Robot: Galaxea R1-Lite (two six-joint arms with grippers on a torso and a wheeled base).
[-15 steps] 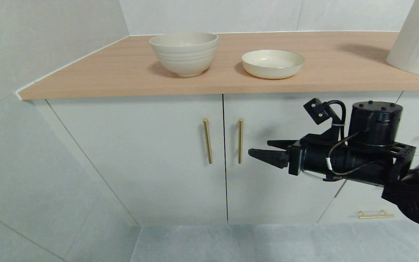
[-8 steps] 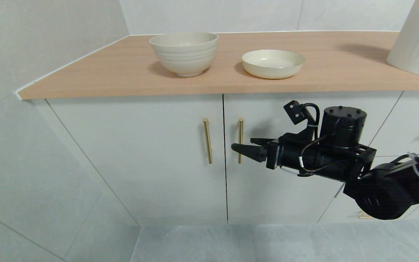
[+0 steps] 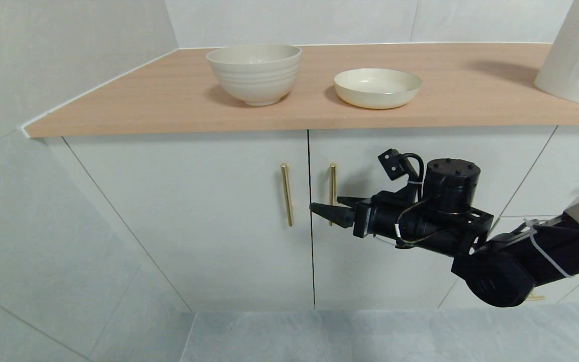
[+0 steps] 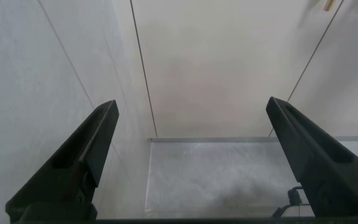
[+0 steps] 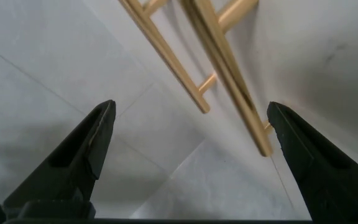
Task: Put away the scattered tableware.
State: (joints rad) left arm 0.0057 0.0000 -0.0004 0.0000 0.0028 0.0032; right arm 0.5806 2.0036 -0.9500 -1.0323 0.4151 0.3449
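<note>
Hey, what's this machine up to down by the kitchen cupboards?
A robot is tidying tableware. Its right gripper, jaws open, is at the gold bar handle of the right-hand white cabinet door, not clamped on it; the door is shut. The deep ribbed cream bowl and the shallow cream dish sit untouched on the wooden countertop above. It probably means to open the cupboard first.

Head camera high, facing cabinet doors (image 3: 194, 216); right wrist camera close on shared handles (image 5: 219, 53).

Kitchen: wooden countertop (image 3: 169, 103), bowl (image 3: 254, 73), cabinet doors (image 3: 194, 211)
</note>
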